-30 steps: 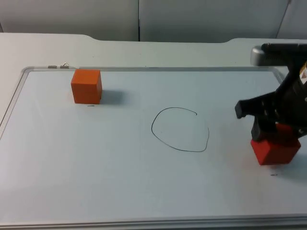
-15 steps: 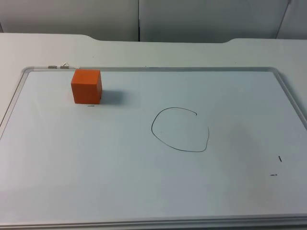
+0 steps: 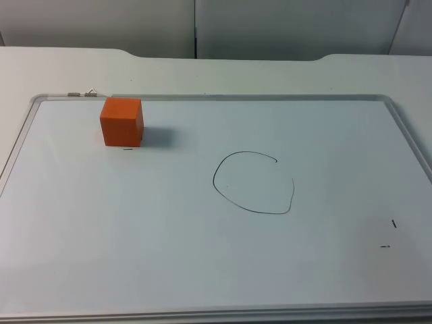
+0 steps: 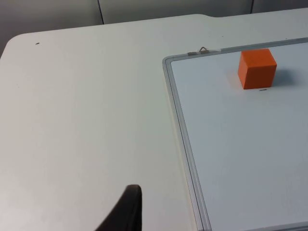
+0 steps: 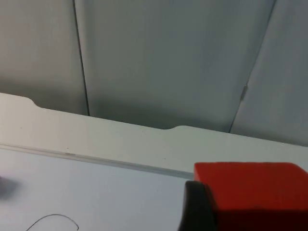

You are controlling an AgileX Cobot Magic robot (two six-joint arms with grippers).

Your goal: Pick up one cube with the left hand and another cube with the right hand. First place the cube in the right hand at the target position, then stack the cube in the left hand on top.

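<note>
An orange cube rests at the back left of the whiteboard, and it also appears in the left wrist view as the orange cube. A hand-drawn black circle marks the board's middle. My left gripper waits over the bare table, left of the board's frame and well short of the orange cube. My right gripper is shut on a red cube, held up in the air facing the grey partition wall.
The whiteboard's metal frame runs around the board, with a small clip at its back left corner. Two short pen marks lie at the front right of the board. The white table spreads out left of the board.
One second ago my right gripper stood on the red cube at the board's right edge. It has since left the top view together with the cube. The orange cube has not moved.
</note>
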